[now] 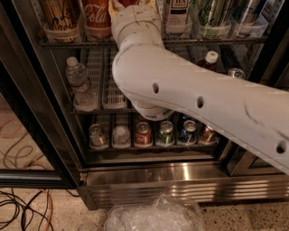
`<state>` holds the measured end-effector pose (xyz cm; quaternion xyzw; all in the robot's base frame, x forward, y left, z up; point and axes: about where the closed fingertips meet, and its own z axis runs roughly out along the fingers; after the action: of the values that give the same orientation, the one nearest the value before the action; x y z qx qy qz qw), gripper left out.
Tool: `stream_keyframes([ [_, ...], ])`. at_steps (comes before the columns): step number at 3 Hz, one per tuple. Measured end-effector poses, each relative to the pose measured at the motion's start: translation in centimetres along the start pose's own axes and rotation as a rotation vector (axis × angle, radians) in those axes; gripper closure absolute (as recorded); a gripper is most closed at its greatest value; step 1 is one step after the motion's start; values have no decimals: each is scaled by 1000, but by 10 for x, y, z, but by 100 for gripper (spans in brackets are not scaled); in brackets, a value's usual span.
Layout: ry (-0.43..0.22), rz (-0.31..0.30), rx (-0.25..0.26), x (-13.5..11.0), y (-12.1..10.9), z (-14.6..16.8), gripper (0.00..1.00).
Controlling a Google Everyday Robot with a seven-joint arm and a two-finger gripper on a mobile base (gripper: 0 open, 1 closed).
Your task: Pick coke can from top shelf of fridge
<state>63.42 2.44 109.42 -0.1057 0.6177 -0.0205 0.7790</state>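
Reaching into fridge [149,180], gripper [132,3] at top shelf [216,41] beside coke can [96,18], grip unclear, cables [22,203] on floor [67,219]

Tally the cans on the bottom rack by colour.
Silver cans: 2
Red can: 1
Green can: 1
Blue can: 1
Copper can: 1
Total: 6
Gripper: up at the top shelf, beside a coke can.

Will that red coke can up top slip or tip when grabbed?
The coke can looks smooth and shiny, so probably slippery. It stands tall on the top shelf, so a nudge may tip it. The gripper is close beside it.
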Motion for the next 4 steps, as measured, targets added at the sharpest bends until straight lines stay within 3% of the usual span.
stream_keyframes([
  [3,58,-100,60,4,-7,11,42],
  [4,58,-102,60,4,-7,11,60],
])
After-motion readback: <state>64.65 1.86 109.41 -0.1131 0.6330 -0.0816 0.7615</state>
